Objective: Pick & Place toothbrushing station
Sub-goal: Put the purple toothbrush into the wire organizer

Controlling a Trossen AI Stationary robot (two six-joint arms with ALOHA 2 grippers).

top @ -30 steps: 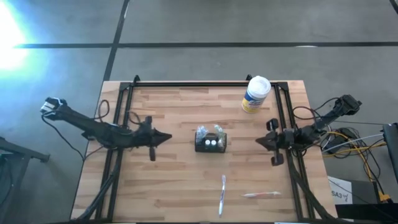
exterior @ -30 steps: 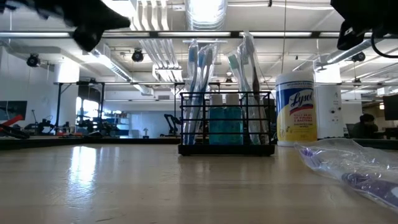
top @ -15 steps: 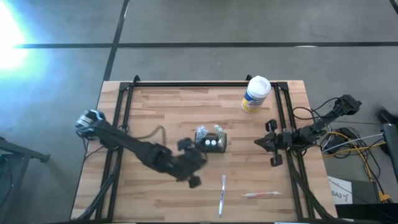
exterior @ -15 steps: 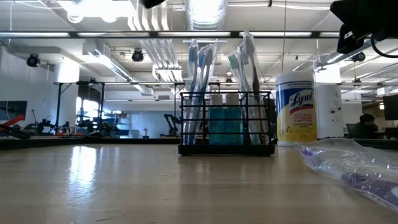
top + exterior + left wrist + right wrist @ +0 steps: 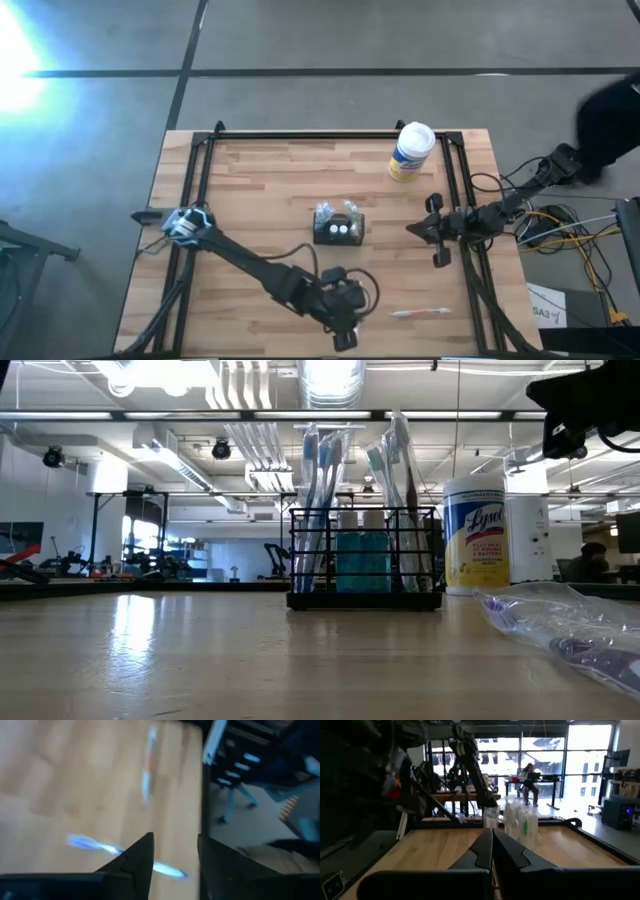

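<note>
Wire bars make up the toothbrushing station, a small black rectangular holder seen from the low view standing upright with wrapped toothbrushes rising from its top openings and white-capped items inside. From above, the station sits near the middle of the surface, apart from both grippers.

Nearest the front edge, the left gripper hangs low over the boards, its arm stretched diagonally from the left side. In its wrist view the 2 dark fingers stand a little apart, holding nothing, with a blue toothbrush blurred on the wood just past them (it lies under the gap between the fingers). A second wrapped toothbrush, white with an orange-pink middle, lies to the right of that gripper near the front edge.

The surface is pale butcher-block wood framed by black rails. Farther back, at the rear right, stands a white wipes canister with a yellow label. A crumpled clear wrapper lies close to the low camera.

The right gripper waits at the right edge of the surface, level with the station, its fingers pressed together on nothing.

Beyond lies an open workshop with ceiling lights, large windows and a seated person at a far desk.
</note>
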